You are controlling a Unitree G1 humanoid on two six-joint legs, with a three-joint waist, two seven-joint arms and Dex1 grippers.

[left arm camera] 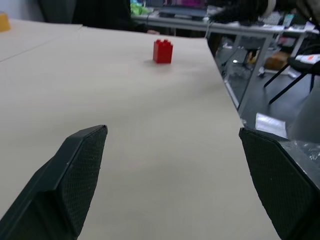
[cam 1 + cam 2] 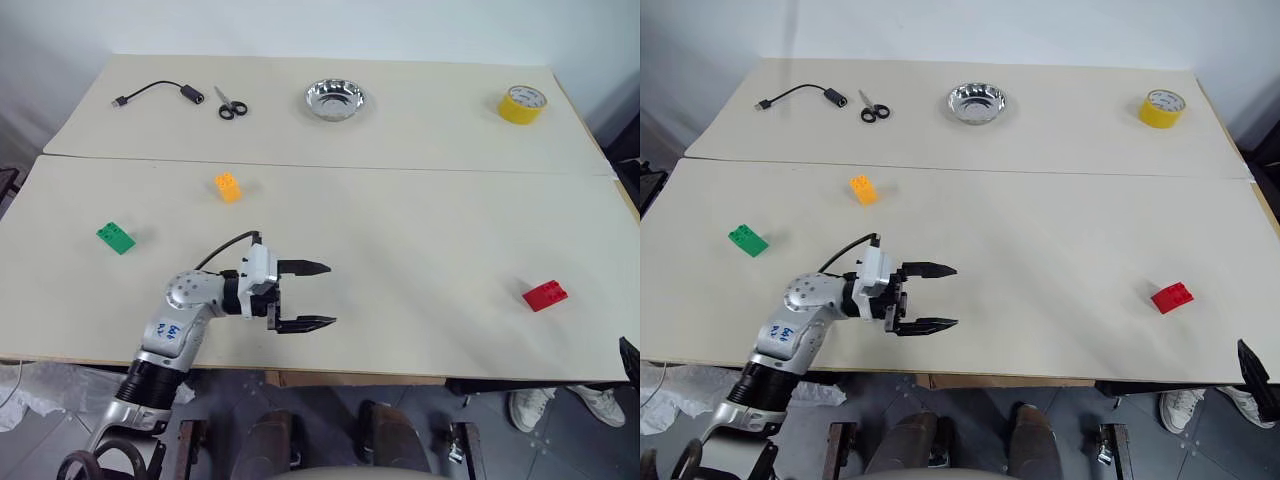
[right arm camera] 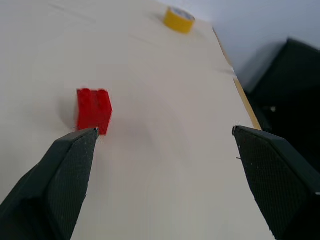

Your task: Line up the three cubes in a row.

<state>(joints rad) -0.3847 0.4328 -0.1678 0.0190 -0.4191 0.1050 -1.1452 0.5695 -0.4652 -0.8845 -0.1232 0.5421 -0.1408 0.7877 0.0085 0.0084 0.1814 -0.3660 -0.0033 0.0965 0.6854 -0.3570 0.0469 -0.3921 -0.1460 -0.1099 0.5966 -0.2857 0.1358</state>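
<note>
Red cube (image 2: 544,295) well right of open left pincer (image 2: 318,295).

Two beige tabletops (image 2: 400,230) butted, seam running side to side. Far top: cable (image 2: 157,93) and scissors (image 2: 231,105) near left edge, foil dish (image 2: 335,99) mid, tape roll (image 2: 522,104) at right edge. Near top: orange brick (image 2: 228,187) beside seam, green brick (image 2: 116,237) toward left edge, red brick (image 2: 545,295) toward right edge.

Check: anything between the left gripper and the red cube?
Nothing. The left gripper, fingers open, points at the red cube; just bare table between them, in the eye views and the left wrist view.
</note>
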